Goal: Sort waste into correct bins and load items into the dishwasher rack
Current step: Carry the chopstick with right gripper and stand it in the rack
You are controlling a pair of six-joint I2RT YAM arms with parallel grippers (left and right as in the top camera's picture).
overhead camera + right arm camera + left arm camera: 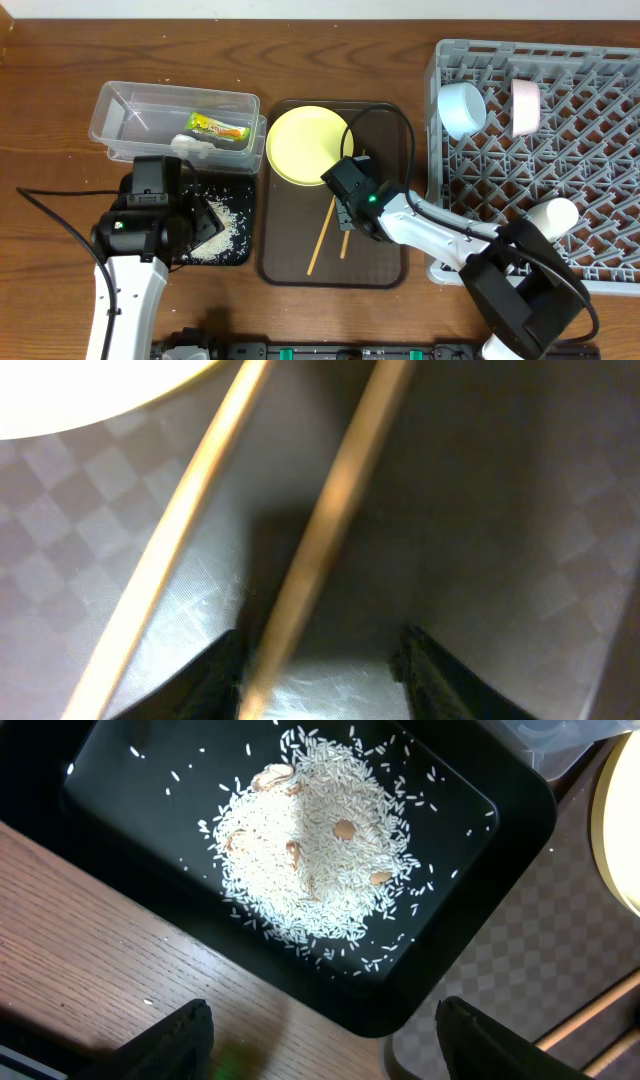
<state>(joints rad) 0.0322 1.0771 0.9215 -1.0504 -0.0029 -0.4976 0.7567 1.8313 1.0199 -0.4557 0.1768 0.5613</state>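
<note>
Two wooden chopsticks (322,238) lie on the dark brown serving tray (385,260) below the yellow plate (300,145). My right gripper (350,207) is low over them and open. In the right wrist view one chopstick (335,490) lies between the fingers (320,680), close to the left finger, and the other (180,520) lies outside them. My left gripper (200,215) is open and empty (330,1050) over the near corner of the black tray (480,820), which holds a heap of rice grains (310,850). The clear tub (120,105) holds the wrapper (218,127) and the tissue (195,145).
The grey rack (600,150) at the right holds the light blue bowl (462,108), the white bowl (525,105) and a pale cup (555,215). A few brown bits sit in the rice. The plate's edge shows in the left wrist view (625,830).
</note>
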